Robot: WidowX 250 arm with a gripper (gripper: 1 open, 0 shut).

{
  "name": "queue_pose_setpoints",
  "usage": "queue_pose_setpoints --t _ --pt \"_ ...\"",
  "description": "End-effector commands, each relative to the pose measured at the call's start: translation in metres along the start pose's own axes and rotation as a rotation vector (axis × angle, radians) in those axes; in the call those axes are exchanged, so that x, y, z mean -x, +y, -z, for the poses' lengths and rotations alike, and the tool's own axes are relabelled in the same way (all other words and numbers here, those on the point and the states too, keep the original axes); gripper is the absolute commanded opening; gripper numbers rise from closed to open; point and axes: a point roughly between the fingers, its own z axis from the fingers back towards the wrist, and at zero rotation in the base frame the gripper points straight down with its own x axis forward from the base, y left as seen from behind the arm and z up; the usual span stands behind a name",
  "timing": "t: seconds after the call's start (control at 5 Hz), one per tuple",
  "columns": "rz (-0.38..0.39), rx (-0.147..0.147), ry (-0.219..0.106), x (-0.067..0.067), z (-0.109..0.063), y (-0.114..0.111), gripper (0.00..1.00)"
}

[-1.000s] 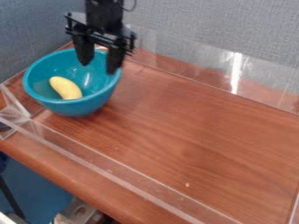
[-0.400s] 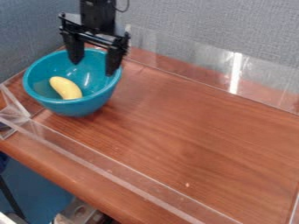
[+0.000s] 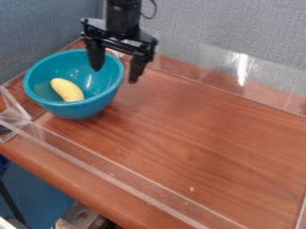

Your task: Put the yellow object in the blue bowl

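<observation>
In the single camera view we see the small, slightly curved yellow banana [image 3: 67, 89] lying inside the deep, glossy teal-blue bowl [image 3: 106, 88], on the left part of its inner floor. The bowl sits at the left end of the reddish-brown wooden tabletop [image 3: 203, 125], close to the textured grey wall [image 3: 227, 22] behind it.

The black robot gripper [image 3: 114, 70] hangs above the bowl's right rim. Its two dark fingers [image 3: 96, 59] stand wide apart and empty, nothing between them. One finger comes down in front of the bowl's far right rim, the other reaches down just outside the bowl, over bare wood. The banana lies to the left of both fingers, clearly apart from them and untouched; from this angle we cannot tell how high the fingertips are above the bowl or table.

The gripper points straight down, with its black wrist body rising vertically out of the top of the picture. A clear acrylic barrier [image 3: 84, 156] runs round the table's edges, its front wall in the foreground and another panel at the back right.
</observation>
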Motion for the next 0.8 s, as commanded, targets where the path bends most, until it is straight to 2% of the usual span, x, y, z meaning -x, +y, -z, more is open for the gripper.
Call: queue_pose_setpoints --t 0.0,0.4,0.6 --pt "-0.036 -0.005 -0.05 -0.011 -0.011 0.002 1.0" --pt "-0.011 -0.007 -0.046 -0.023 -0.004 0.008 1.0" --pt "-0.066 -0.009 -0.036 -0.025 -0.002 0.016 1.0"
